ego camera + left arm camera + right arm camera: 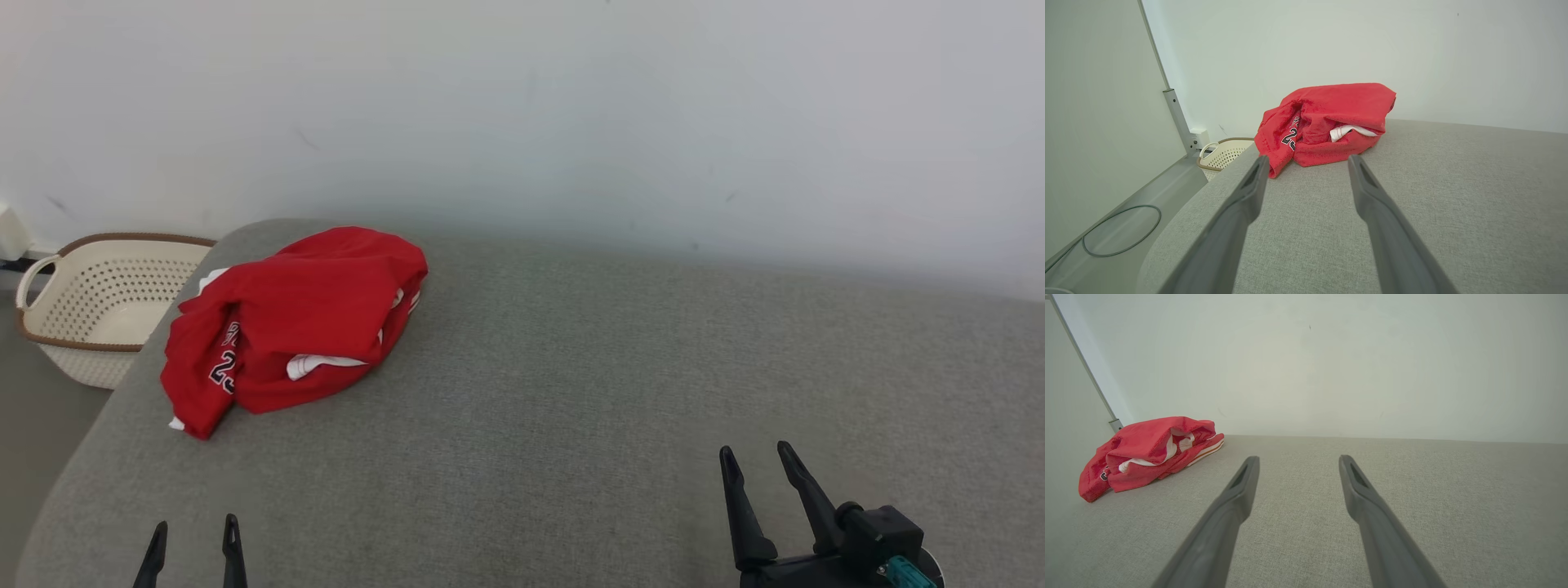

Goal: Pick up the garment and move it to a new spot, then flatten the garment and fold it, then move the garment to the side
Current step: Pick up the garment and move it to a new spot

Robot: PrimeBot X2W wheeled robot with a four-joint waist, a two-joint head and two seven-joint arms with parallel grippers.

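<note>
The garment (302, 318) is a red jersey with white trim and dark numerals, lying crumpled in a heap at the far left of the grey padded surface (588, 392). My left gripper (194, 529) stands open at the near left edge, well short of the heap, with nothing between its fingers. In the left wrist view the garment (1331, 122) lies just beyond the open left gripper (1308, 161). My right gripper (755, 457) is open at the near right, far from the cloth. The right wrist view has the garment (1151, 453) at far left, away from the open right gripper (1298, 459).
A cream perforated basket (106, 302) with a brown rim sits on the floor past the surface's left edge; it appears as the basket (1224, 153) in the left wrist view. A pale wall (571, 122) runs behind the surface. A cable loop (1122, 230) lies on the floor at left.
</note>
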